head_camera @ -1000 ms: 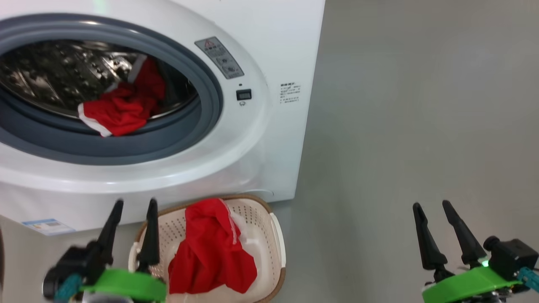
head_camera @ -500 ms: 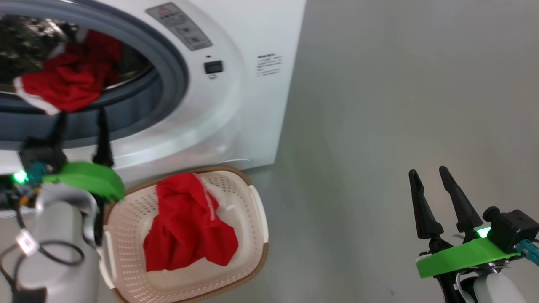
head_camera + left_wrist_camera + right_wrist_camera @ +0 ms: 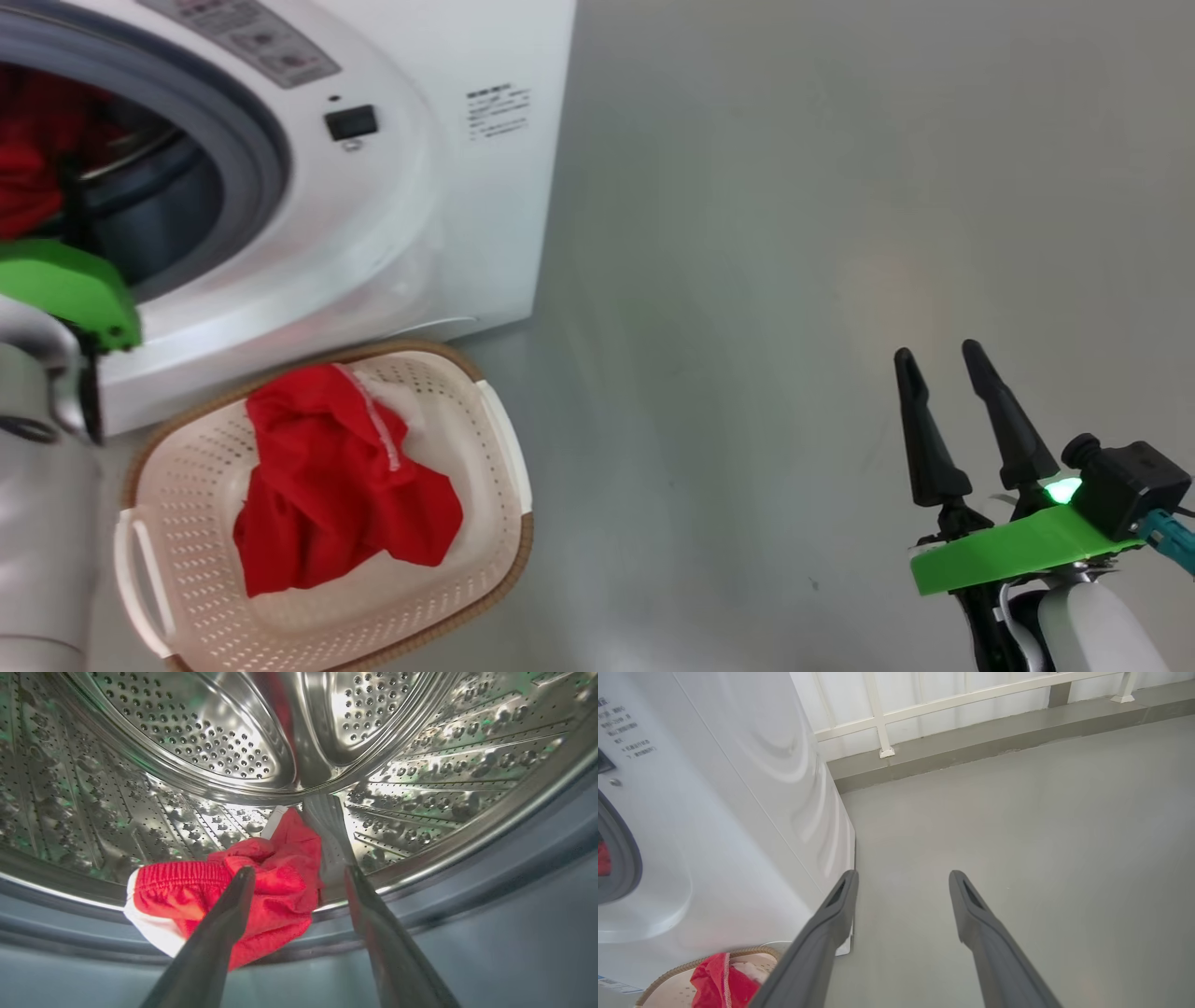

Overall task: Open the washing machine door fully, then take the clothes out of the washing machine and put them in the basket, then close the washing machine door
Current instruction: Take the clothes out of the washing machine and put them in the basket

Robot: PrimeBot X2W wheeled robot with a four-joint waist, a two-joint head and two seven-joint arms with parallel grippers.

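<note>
left gripper (image 3: 299,870) lowered into washing machine (image 3: 420,233), fingers (image 3: 219,933) nearing clothes (image 3: 187,889)

Blk pincer fingers (image 3: 920,439), green mounts (image 3: 1018,551)

The drum (image 3: 196,742) is shiny perforated steel, the clothes (image 3: 280,882) soft cloth, the basket (image 3: 177,485) perforated plastic, the floor (image 3: 794,280) smooth matt.

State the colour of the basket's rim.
Brown, edging the cream perforated basket; the head view shows it best.
</note>
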